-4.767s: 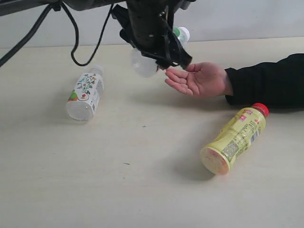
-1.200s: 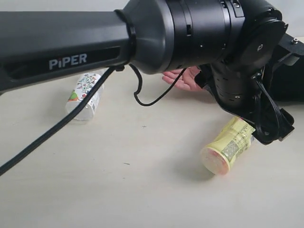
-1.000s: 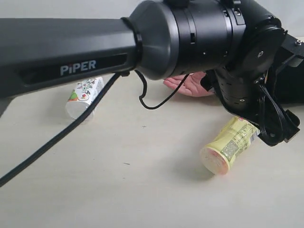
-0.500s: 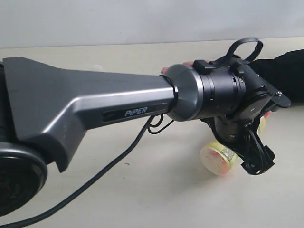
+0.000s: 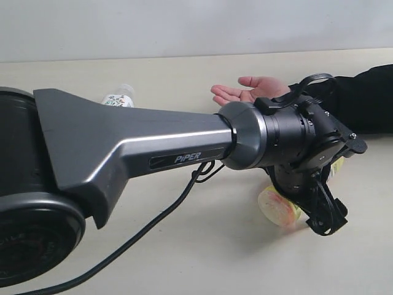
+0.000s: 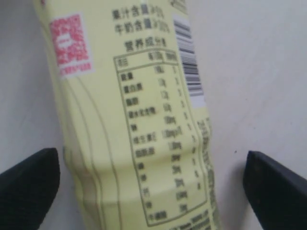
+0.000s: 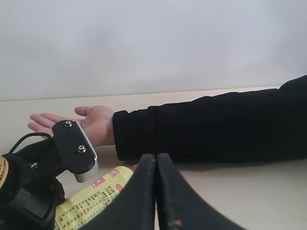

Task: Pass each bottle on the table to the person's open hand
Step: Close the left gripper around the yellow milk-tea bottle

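Two spread fingers of the left end effector (image 6: 153, 189) are straddling the yellow bottle (image 6: 129, 120) on the desk (image 6: 249, 72) (nothing gripped yet), lining up a grasp. The person's open hand (image 5: 249, 91) is waiting nearby.

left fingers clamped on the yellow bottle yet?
No: the left wrist view shows the fingers wide open either side of the yellow bottle, bare table between it and one finger.

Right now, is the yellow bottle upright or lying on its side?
Lying on its side. The yellow bottle rests on the table, its round base facing the exterior camera.
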`<action>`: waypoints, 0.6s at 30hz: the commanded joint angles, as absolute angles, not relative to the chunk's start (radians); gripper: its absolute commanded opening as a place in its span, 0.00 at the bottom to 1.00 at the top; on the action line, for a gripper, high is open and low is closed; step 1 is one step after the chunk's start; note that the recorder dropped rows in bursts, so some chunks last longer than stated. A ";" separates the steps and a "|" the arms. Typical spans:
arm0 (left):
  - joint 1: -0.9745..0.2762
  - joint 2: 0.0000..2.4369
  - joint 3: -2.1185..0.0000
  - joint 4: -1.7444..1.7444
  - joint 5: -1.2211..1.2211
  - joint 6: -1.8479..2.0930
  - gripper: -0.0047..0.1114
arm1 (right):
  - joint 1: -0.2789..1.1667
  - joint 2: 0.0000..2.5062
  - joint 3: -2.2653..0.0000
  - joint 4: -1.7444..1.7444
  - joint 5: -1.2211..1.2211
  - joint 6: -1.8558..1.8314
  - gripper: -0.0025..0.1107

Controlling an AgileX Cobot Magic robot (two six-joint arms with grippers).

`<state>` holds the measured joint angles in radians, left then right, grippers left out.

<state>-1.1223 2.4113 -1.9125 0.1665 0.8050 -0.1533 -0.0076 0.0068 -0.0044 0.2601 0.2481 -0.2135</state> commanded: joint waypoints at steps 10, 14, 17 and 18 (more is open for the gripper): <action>-1.127 2.411 -1.911 0.173 0.843 -0.161 0.62 | -0.005 0.000 0.000 0.259 0.245 -0.212 0.02; -1.127 2.397 -1.911 0.173 0.875 -0.161 0.24 | -0.005 0.000 0.000 0.259 0.245 -0.212 0.02; -1.127 2.380 -1.911 0.175 0.896 -0.161 0.05 | -0.005 0.000 0.000 0.259 0.245 -0.212 0.02; -1.127 2.371 -1.911 0.175 0.904 -0.161 0.05 | -0.005 0.000 0.000 0.259 0.245 -0.212 0.02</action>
